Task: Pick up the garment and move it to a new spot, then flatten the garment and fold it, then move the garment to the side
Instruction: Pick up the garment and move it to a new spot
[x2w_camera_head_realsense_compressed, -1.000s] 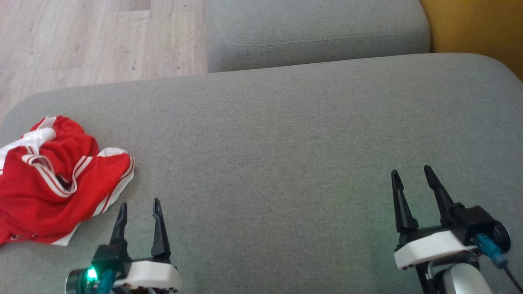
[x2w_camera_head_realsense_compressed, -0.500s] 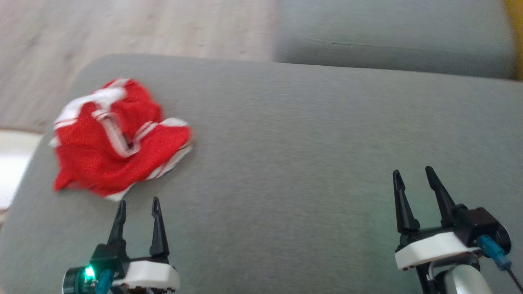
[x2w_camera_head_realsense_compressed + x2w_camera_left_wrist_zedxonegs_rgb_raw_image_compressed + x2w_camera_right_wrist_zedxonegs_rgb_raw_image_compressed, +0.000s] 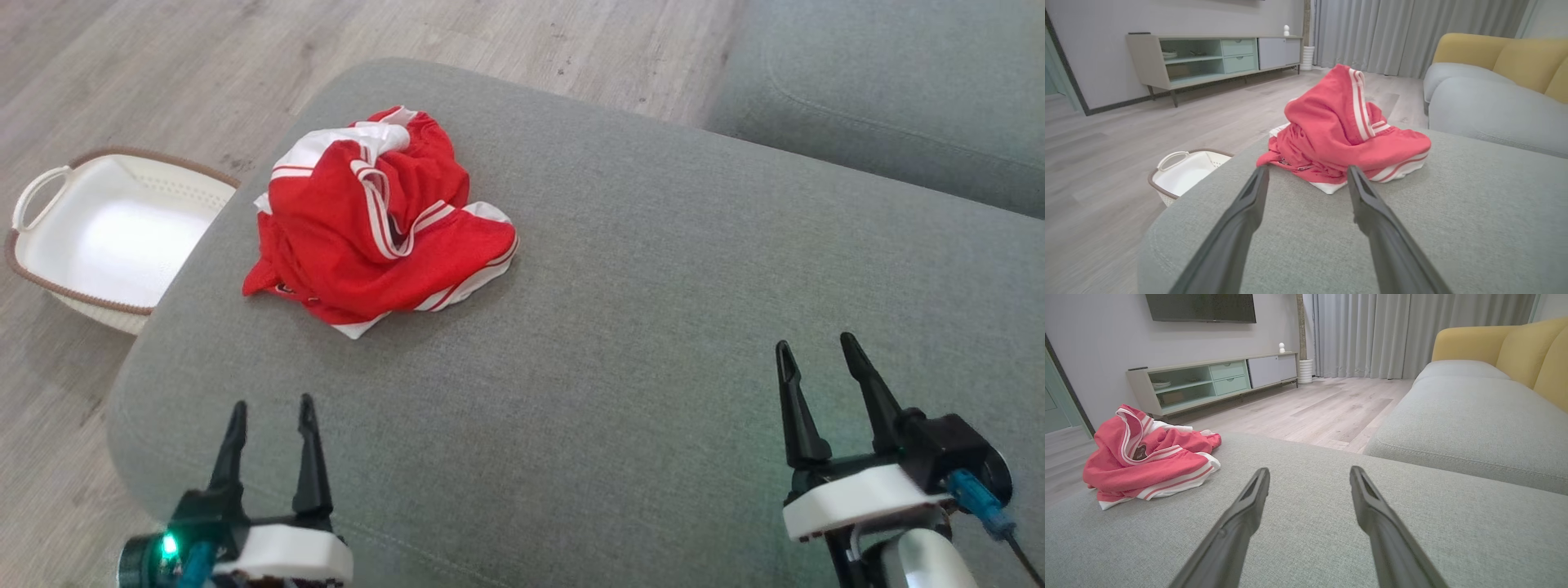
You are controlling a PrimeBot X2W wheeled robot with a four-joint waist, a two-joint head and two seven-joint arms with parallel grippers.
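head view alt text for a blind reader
A crumpled red-and-white garment lies on a grey cushion beyond the open left gripper. The right gripper is open at lower right; a white basket sits on the floor.

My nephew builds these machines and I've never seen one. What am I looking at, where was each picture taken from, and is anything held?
This is a wheeled robot with two arms, each ending in a two-fingered claw. One picture looks down from its head: the left claw at lower left, the right claw at lower right. The other two come from wrist cameras looking along each claw's dark fingers. Before it lies a grey sofa cushion bearing a crumpled red garment, white-striped, ahead of the left claw. A white basket stands on the wooden floor beside the cushion. Both claws are open and empty; neither touches the garment.
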